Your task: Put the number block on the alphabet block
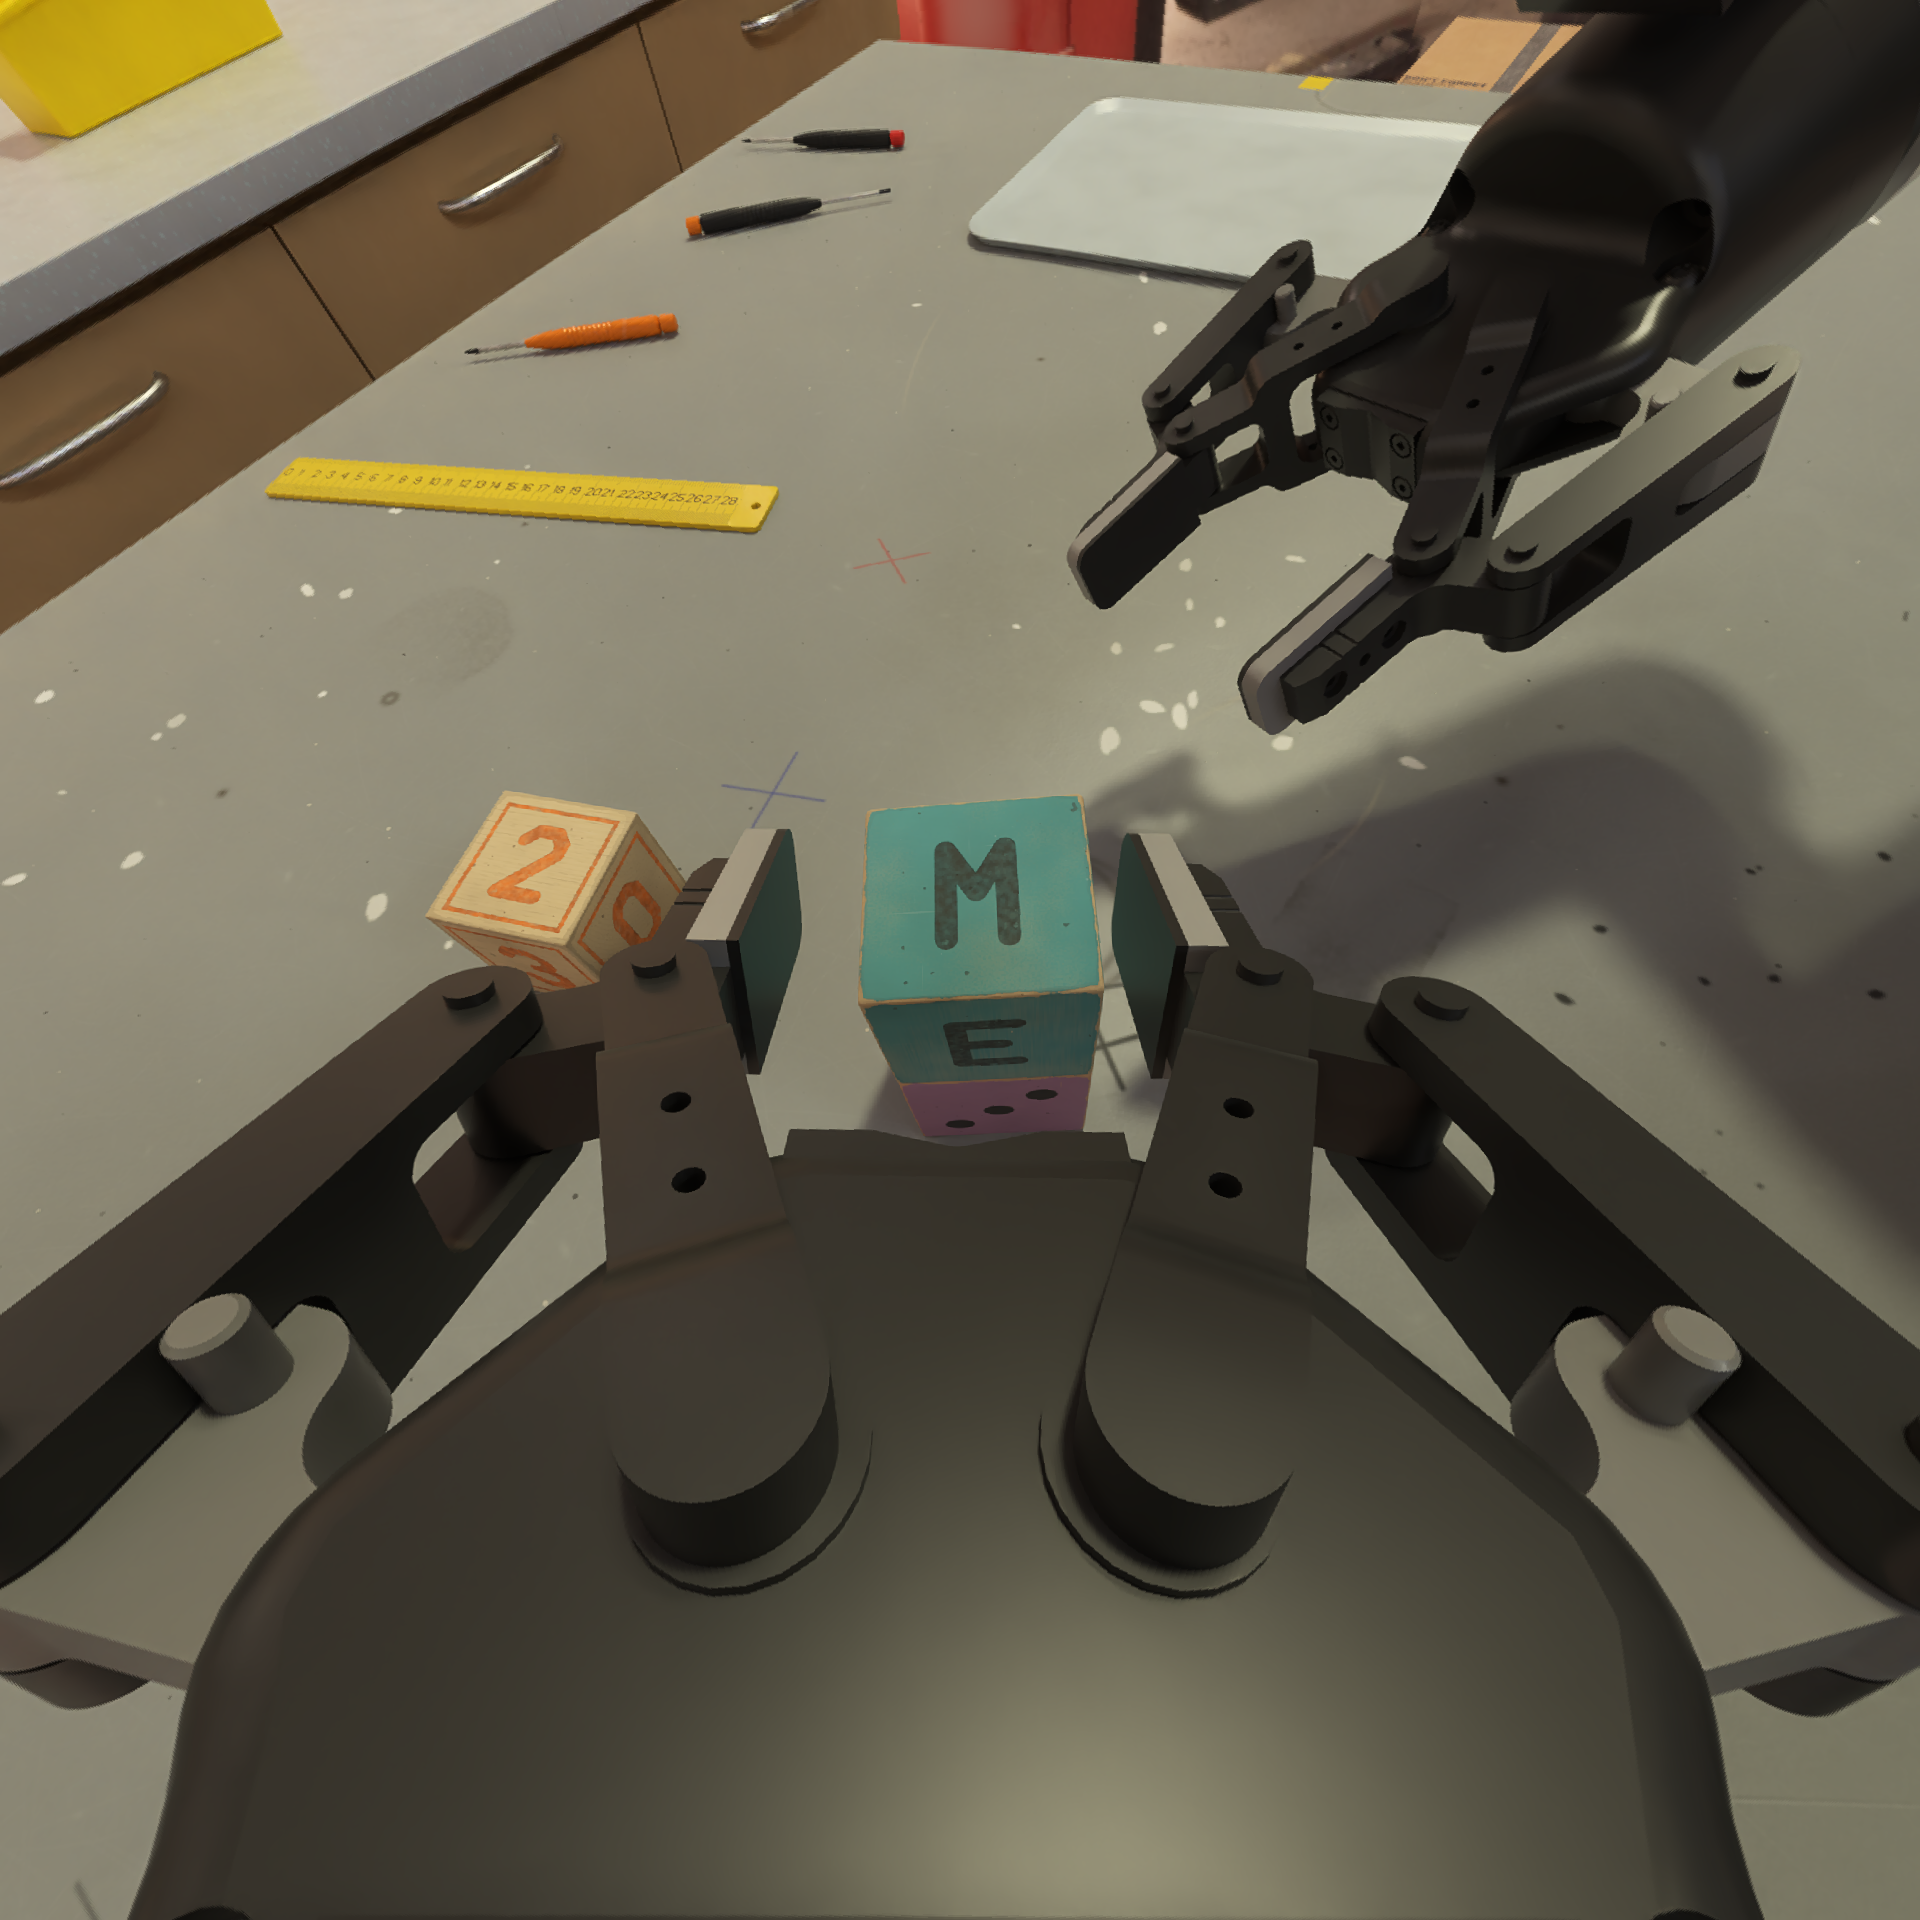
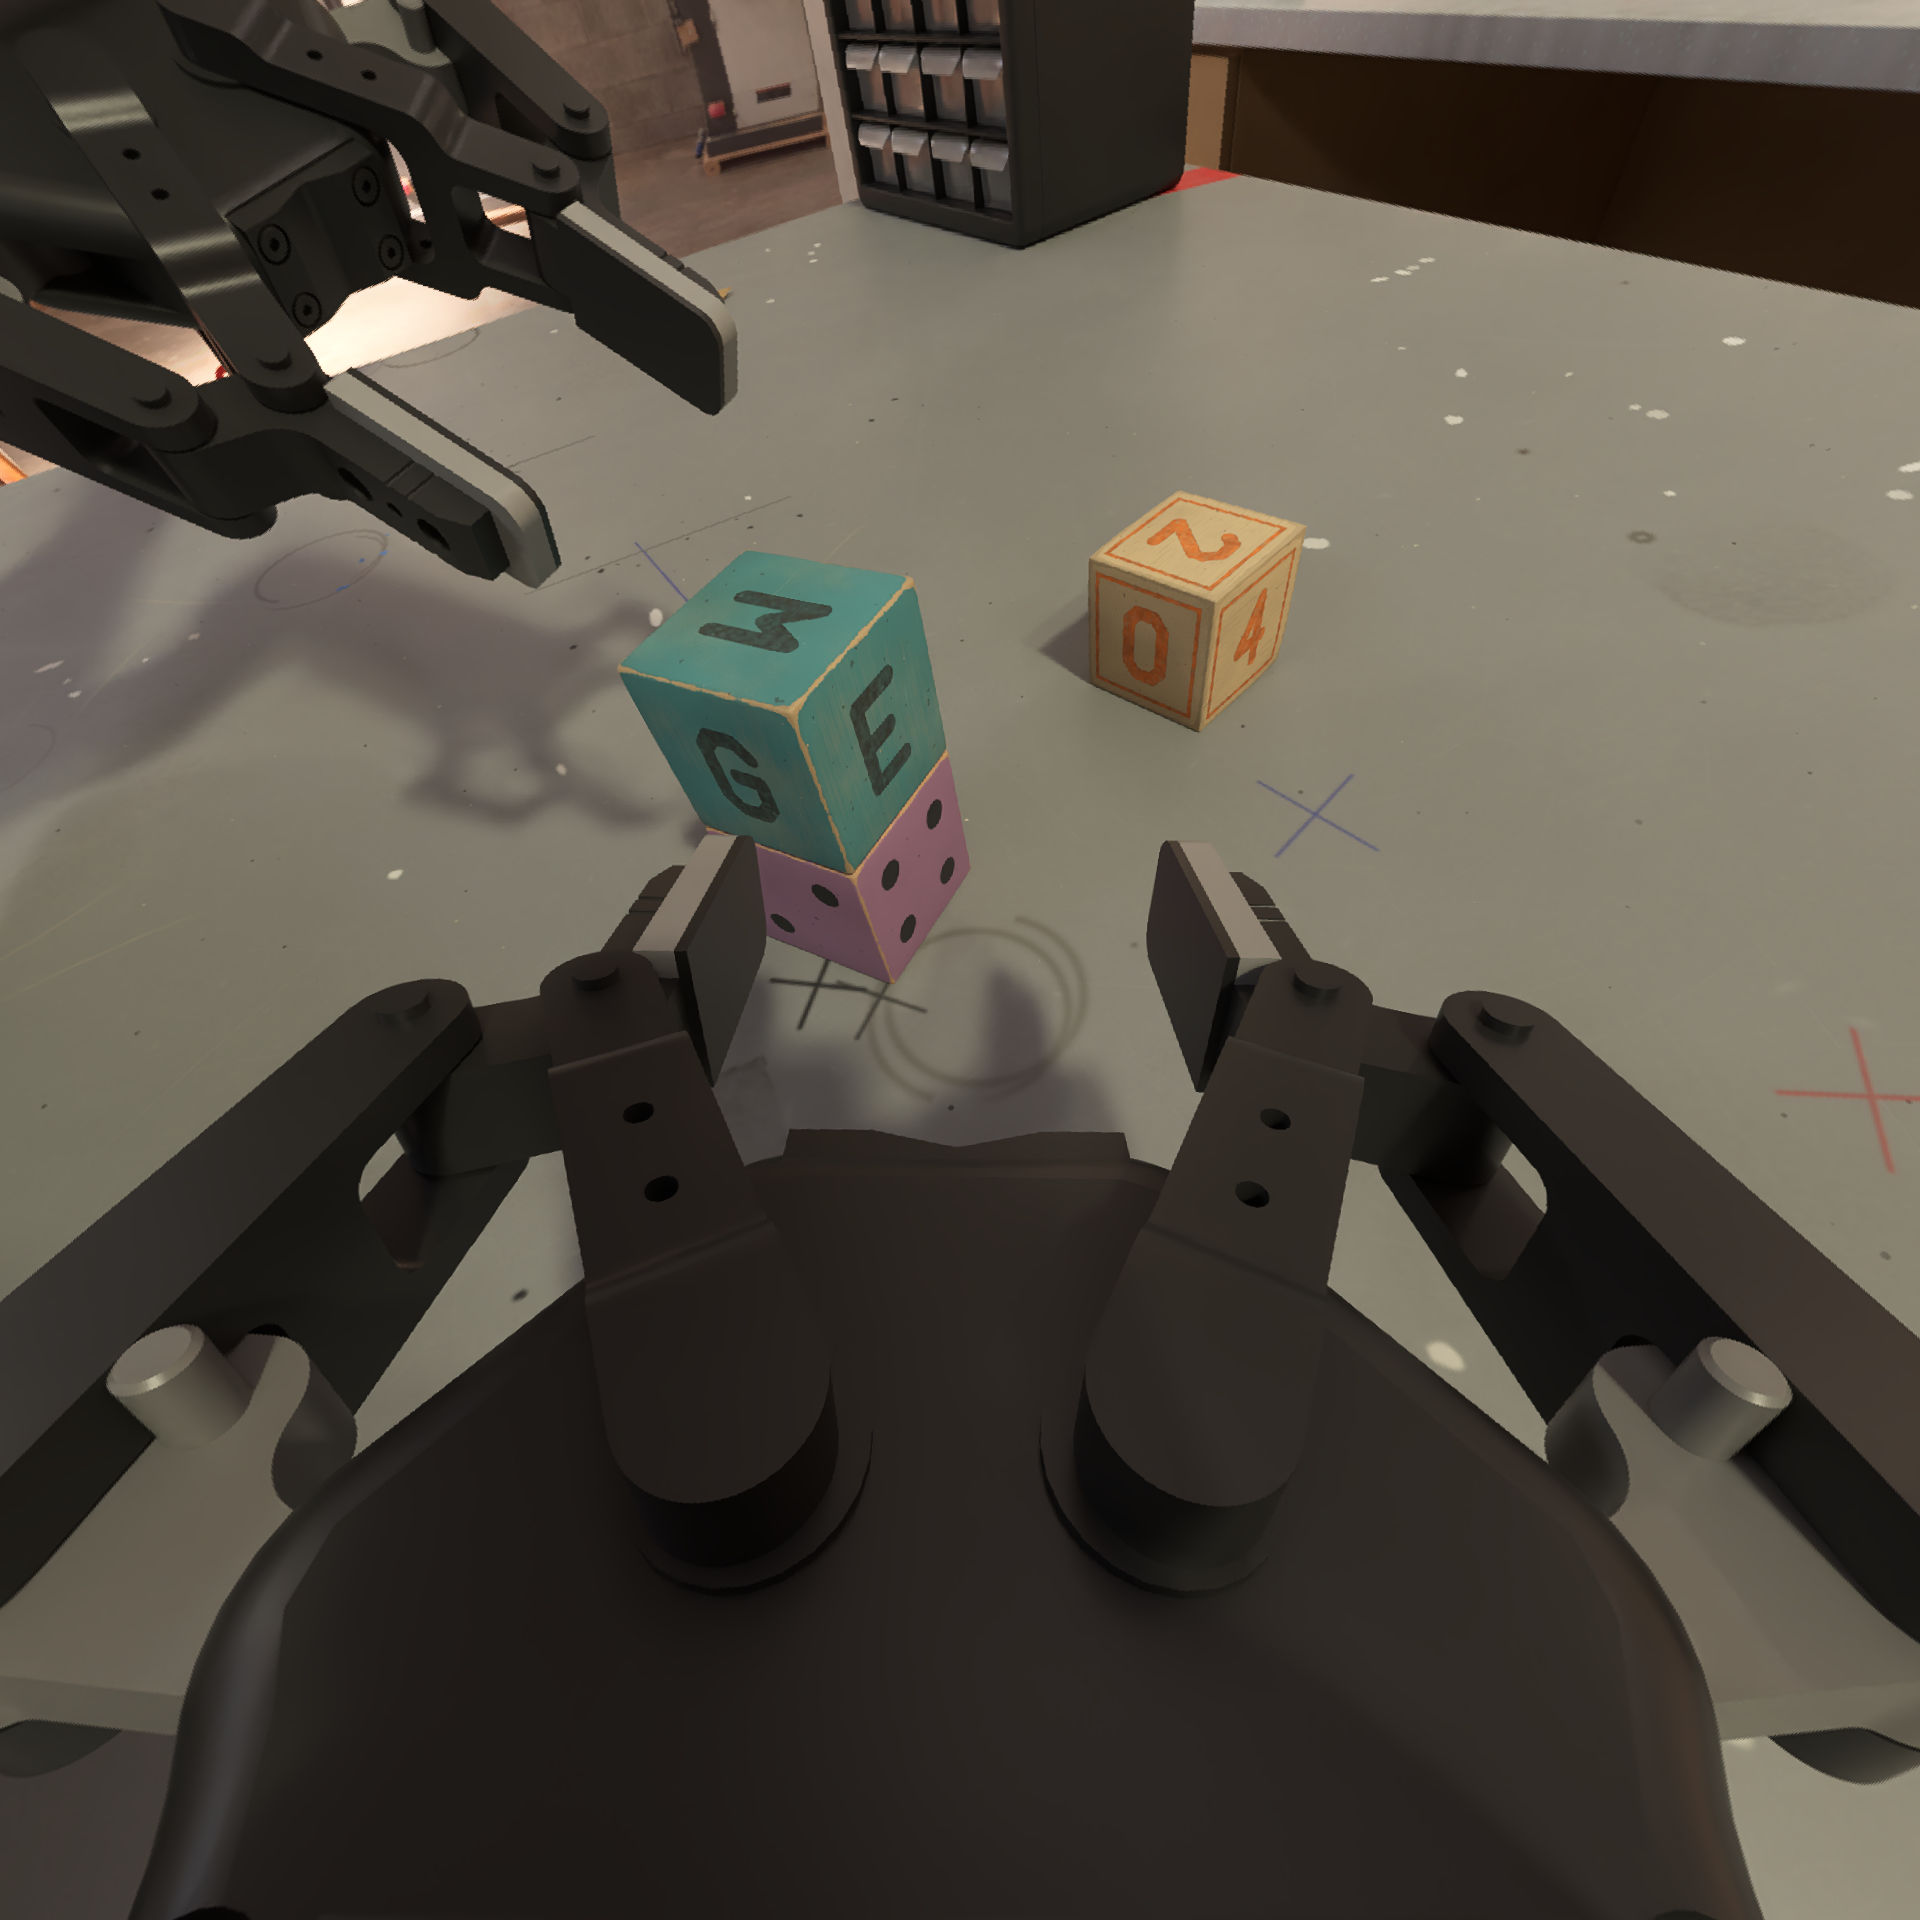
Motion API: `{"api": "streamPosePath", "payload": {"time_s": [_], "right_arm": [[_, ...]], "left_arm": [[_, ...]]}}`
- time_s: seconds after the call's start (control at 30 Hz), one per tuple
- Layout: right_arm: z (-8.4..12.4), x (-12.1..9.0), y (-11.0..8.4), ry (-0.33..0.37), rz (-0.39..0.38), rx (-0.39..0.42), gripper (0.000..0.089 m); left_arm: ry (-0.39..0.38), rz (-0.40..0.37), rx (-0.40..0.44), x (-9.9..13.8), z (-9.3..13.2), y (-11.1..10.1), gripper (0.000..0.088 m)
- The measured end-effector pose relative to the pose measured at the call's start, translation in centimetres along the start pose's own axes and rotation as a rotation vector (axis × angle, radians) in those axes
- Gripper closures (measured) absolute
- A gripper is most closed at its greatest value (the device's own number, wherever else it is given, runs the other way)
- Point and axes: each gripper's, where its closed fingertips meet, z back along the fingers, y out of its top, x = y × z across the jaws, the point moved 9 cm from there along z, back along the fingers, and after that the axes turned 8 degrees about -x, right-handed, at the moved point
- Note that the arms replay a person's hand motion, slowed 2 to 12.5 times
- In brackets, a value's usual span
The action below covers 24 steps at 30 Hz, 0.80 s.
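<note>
The teal alphabet block (image 1: 977,894) stands on a purple dice block (image 1: 997,1107) on the grey table (image 1: 623,665). The wooden number block (image 1: 551,883) with orange digits sits on the table beside the stack, apart from it. My left gripper (image 1: 956,945) is open and empty; the stack shows between its fingers, but it hovers above, not touching. My right gripper (image 2: 956,914) is open and empty, low and just in front of the stack: the alphabet block (image 2: 790,707) on the dice block (image 2: 862,894). The number block (image 2: 1195,613) lies beyond, to the right. Each view shows the other gripper, the right (image 1: 1184,634) and the left (image 2: 603,447).
A yellow ruler (image 1: 520,497), an orange screwdriver (image 1: 592,335), two black screwdrivers (image 1: 779,213) and a white tray (image 1: 1226,187) lie farther along the table. Brown drawers (image 1: 468,197) and a yellow bin (image 1: 125,52) stand along the left. A black parts cabinet (image 2: 1008,114) stands at the far edge.
</note>
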Motion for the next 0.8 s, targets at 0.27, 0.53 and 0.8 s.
{"api": "streamPosePath", "payload": {"time_s": [0.27,0.53,0.8], "right_arm": [[0.00,0.01,-0.06,-0.001,-0.002,-0.002,0.0237],[-0.04,0.03,-0.13,0.001,-0.007,-0.005,0.0237],[-0.12,0.04,-0.23,-0.001,-0.009,-0.015,0.0237]], "left_arm": [[0.012,-0.004,-0.003,-0.06,-0.02,-0.04,0.0338],[0.015,-0.007,-0.014,-0.04,-0.25,-0.19,0.0337],[0.011,0.000,-0.020,0.01,-0.46,-0.34,0.0339]]}}
